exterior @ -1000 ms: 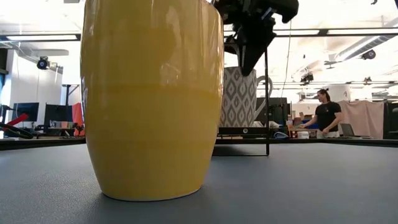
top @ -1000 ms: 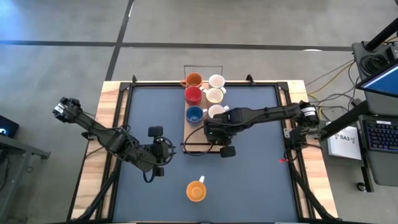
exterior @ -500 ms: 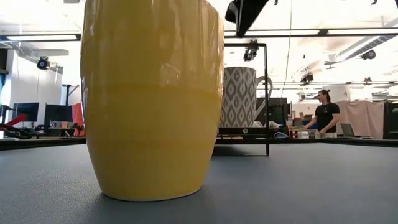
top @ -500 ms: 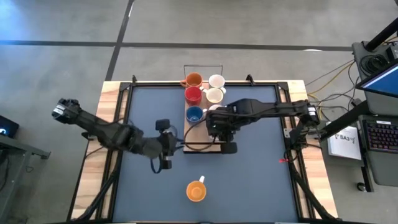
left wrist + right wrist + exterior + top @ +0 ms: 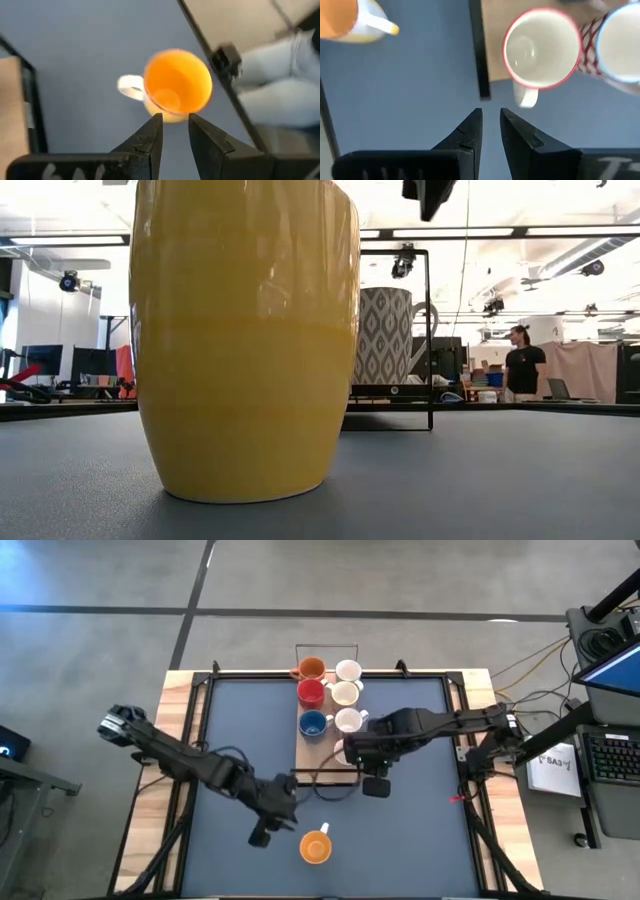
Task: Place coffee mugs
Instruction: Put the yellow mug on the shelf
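An orange mug stands alone on the dark mat near the table's near edge; it fills the low view. My left gripper hovers just left of it, open by a narrow gap, with the mug just beyond its fingertips. Several mugs stand in two rows on a wooden tray. The nearest is a patterned white mug with a red rim. My right gripper hangs above the tray's near edge, narrowly open and holding nothing.
The tray holds orange, red, blue and white mugs inside a thin black frame. Bare mat lies left and right of the tray. A person stands in the room far behind.
My left gripper swung from the table's middle toward the near edge and right, ending beside the lone orange mug. My right gripper rose off the patterned mug on the tray and drew back slightly to the right; that mug stays standing on the tray.
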